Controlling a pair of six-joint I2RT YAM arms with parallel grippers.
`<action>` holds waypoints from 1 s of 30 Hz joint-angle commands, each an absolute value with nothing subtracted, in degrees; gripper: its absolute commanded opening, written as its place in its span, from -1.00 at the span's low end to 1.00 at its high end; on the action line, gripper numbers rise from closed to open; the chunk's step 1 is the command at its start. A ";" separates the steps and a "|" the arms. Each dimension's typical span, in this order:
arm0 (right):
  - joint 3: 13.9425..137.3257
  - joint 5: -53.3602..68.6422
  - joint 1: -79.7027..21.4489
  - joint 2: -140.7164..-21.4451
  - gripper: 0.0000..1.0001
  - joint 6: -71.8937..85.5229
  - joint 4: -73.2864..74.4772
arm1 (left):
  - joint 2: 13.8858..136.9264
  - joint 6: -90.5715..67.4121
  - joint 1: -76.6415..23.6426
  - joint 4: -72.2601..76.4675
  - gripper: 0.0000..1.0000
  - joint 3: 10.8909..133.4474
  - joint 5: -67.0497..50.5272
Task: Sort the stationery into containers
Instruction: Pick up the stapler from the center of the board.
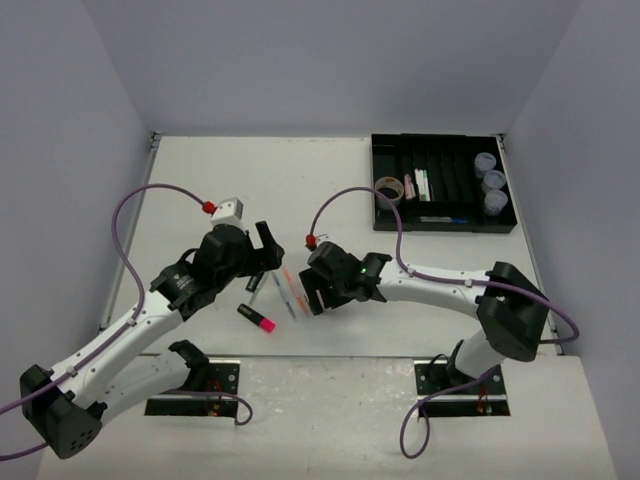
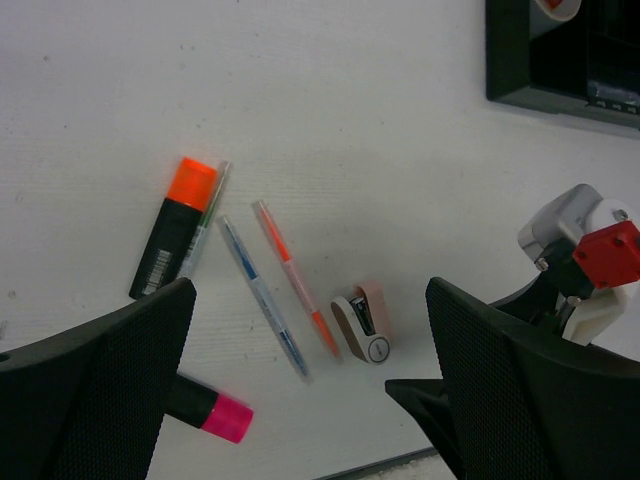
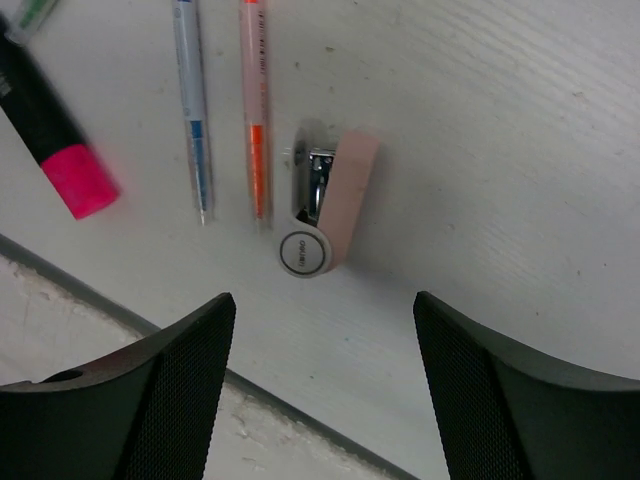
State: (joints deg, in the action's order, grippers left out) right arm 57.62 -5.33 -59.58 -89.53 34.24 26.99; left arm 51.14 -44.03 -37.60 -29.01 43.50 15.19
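My right gripper hangs with its fingers spread wide. The small pink stapler lies flat on the table just beyond the tips, in line with the gap, touched by neither. Beside it lie the orange pen and the blue pen, then the pink highlighter — all close to the table's near edge. My left gripper is also spread wide and holds nothing, above the same cluster, where the orange highlighter lies. The black tray sits in the far right corner.

Both white arms carry black joints, purple cables, red connectors and black mesh-textured fingers.
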 commanded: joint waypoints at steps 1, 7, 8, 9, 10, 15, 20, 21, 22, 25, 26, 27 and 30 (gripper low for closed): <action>62.03 -11.77 -61.08 -89.44 0.49 35.86 30.05 | 50.79 -45.57 -38.21 -25.26 1.00 42.39 15.30; 58.98 -20.04 -59.72 -81.66 0.59 38.75 35.05 | 61.85 -49.59 -44.74 -24.61 1.00 44.02 20.48; 58.13 -21.57 -59.29 -79.83 0.60 39.24 36.54 | 63.46 -50.59 -45.66 -24.31 1.00 44.36 21.16; 56.61 -22.32 -58.32 -78.01 0.61 39.49 37.32 | 65.95 -51.27 -46.86 -23.75 0.99 44.77 21.65; 55.66 -22.64 -57.41 -75.89 0.61 40.02 38.23 | 68.13 -51.83 -47.89 -22.76 0.97 44.96 21.70; 50.80 -24.24 -51.52 -64.24 0.61 40.46 40.87 | 75.09 -54.29 -52.14 -20.12 0.68 46.81 22.94; 48.72 -23.65 -48.97 -57.37 0.61 37.90 40.87 | 79.15 -55.51 -55.86 -20.47 0.14 49.03 25.11; 48.62 -23.57 -48.81 -56.56 0.61 37.58 40.87 | 80.01 -56.15 -56.57 -20.55 0.10 49.12 25.51; 48.40 -23.60 -48.66 -56.18 0.61 37.45 40.91 | 80.61 -56.58 -56.97 -21.10 0.10 49.21 25.86; 47.81 -23.46 -48.34 -55.73 0.61 37.35 40.96 | 82.74 -58.12 -57.93 -22.70 0.11 49.48 27.43; 47.72 -23.32 -48.29 -55.87 0.61 37.21 40.96 | 83.47 -58.62 -58.21 -23.15 0.12 49.39 27.71; 47.63 -23.21 -48.24 -56.00 0.61 37.08 40.96 | 84.10 -59.05 -58.44 -23.55 0.12 49.31 27.94; 47.55 -23.37 -48.16 -56.61 0.61 36.81 40.95 | 85.97 -60.13 -59.25 -23.64 0.12 49.04 28.21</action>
State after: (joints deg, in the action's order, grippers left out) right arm 48.13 -21.69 -48.44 -56.19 37.71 40.48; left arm 83.82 -56.46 -58.14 -23.47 47.75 24.29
